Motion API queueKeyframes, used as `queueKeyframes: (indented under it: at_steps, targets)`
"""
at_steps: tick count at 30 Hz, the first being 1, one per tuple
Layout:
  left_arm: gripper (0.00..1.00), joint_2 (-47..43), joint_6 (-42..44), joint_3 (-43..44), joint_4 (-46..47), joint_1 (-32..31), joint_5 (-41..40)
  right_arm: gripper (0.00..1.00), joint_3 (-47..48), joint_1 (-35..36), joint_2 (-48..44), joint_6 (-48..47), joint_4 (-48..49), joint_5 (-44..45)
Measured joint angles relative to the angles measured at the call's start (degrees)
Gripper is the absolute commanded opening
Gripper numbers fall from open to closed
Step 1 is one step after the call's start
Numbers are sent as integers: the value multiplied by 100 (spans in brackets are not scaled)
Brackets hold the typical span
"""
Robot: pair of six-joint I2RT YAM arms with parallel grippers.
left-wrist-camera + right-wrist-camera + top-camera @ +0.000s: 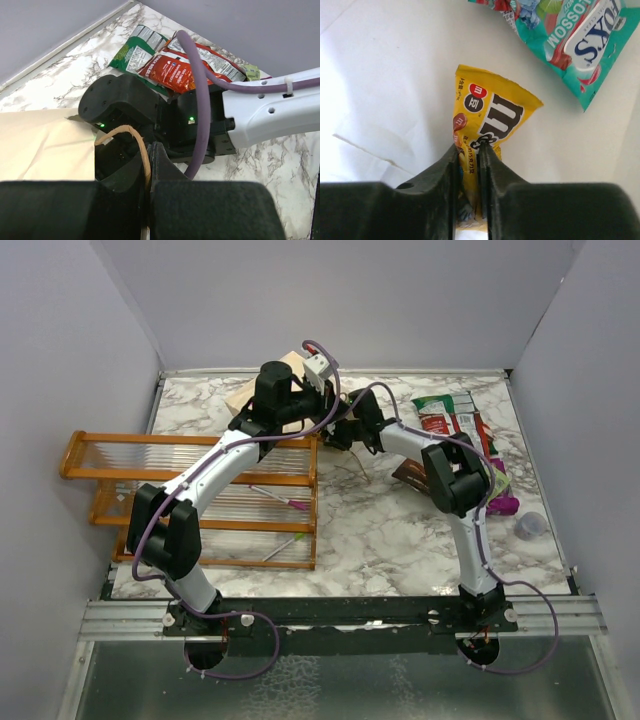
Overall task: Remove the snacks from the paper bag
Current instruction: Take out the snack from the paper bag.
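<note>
The right arm's fingers (495, 170) are clenched on the lower end of a yellow candy packet (490, 115) inside the paper bag (292, 364), whose pale inner wall fills the right wrist view. A teal packet (580, 40) lies just beyond, apart from the yellow one, toward the upper right. The left arm's fingers (210, 210), pressed together, pinch the bag's twine handle (136, 145) at its mouth, with cream paper stretching off to the left. Seen from above, the bag rests toward the far edge of the marble worktop (380, 530), largely hidden under both arms and just beyond an orange wooden rack (200, 505). Packets already out lie to its right: a green-and-white packet (131, 50), red chip bags (172, 70), a lime packet (252, 72), a dark brown packet (410, 475) and a magenta packet (503, 505).
</note>
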Motion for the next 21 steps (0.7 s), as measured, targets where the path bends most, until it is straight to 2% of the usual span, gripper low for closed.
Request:
queueKeyframes:
  at_steps: [3, 7, 14, 21]
  targets:
    - [0, 0, -7, 2, 0, 0, 15, 6, -470, 26, -299, 243, 179, 35]
    - [0, 0, -31, 2, -2, -11, 26, 2, -1331, 127, -866, 706, 483, 232]
    - [0, 2, -90, 2, -92, -20, 22, 1, -2940, 415, -1980, 1757, 1213, 920]
    - [0, 15, -291, 2, -221, -11, 17, 1, -4647, 411, -3676, 2719, 1991, 1729]
